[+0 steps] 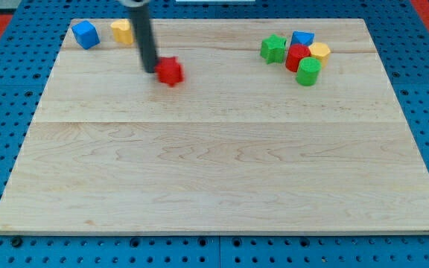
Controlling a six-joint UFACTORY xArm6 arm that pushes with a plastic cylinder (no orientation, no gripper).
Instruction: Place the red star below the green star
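Jaws are not fitted: the arm ends in a dark rod, nothing is gripped, and my tip (150, 70) is seen touching the left side of the red star (171, 71). Nearer the view's bottom, only bare wooden board (214, 179) is shown. The red star's outline is blurred. Well to its right, the green star (273, 48) is set at the left edge of a cluster: a red block (297, 56), a green cylinder (308, 71), a yellow block (319, 51) and a blue block (302, 38), partly hidden behind the others. Up and left of the red star, a yellow block (121, 31) is partly covered by the rod, beside a blue cube (86, 34). The rod's upper end is cut off.
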